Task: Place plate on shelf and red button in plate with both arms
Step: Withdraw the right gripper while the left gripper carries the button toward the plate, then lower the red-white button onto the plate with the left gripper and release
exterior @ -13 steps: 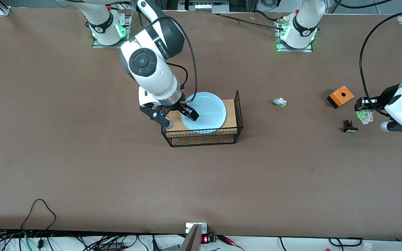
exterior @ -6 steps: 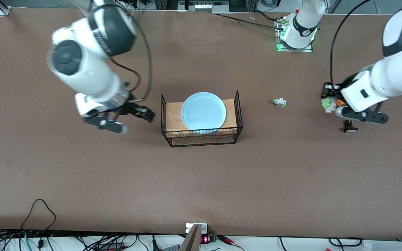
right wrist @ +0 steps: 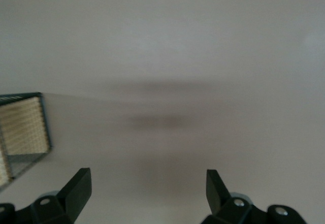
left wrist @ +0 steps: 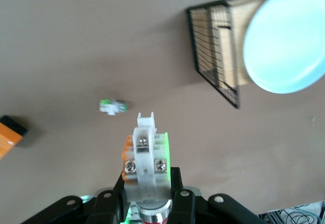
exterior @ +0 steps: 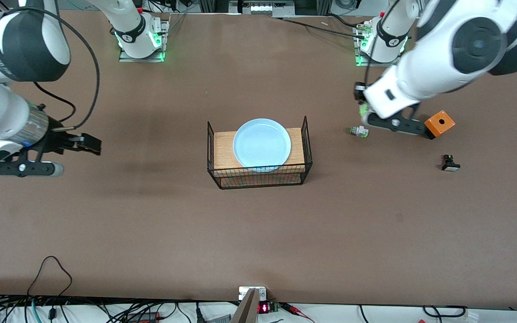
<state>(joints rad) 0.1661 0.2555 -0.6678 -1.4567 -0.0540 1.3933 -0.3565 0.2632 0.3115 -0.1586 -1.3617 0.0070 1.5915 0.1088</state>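
The pale blue plate [exterior: 262, 142] lies flat on the wooden top of the wire rack [exterior: 258, 178]; both also show in the left wrist view, plate [left wrist: 287, 41] and rack [left wrist: 213, 46]. My left gripper [exterior: 363, 111] is shut on the red button [left wrist: 144, 165], a white switch body with orange and green sides and a red cap down between the jaws. It holds it in the air over the table beside the green-capped switch. My right gripper [exterior: 73, 157] is open and empty, high over bare table toward the right arm's end; it also shows in its wrist view [right wrist: 147, 183].
A white switch with a green cap [exterior: 359, 131] lies on the table between the rack and an orange box [exterior: 439, 123]. A black-based switch [exterior: 450, 163] lies nearer the front camera than the box. A rack corner [right wrist: 25, 127] shows in the right wrist view.
My right gripper let go of the plate on the rack and swung away toward the right arm's end. My left gripper carried the red button from the table's end toward the rack.
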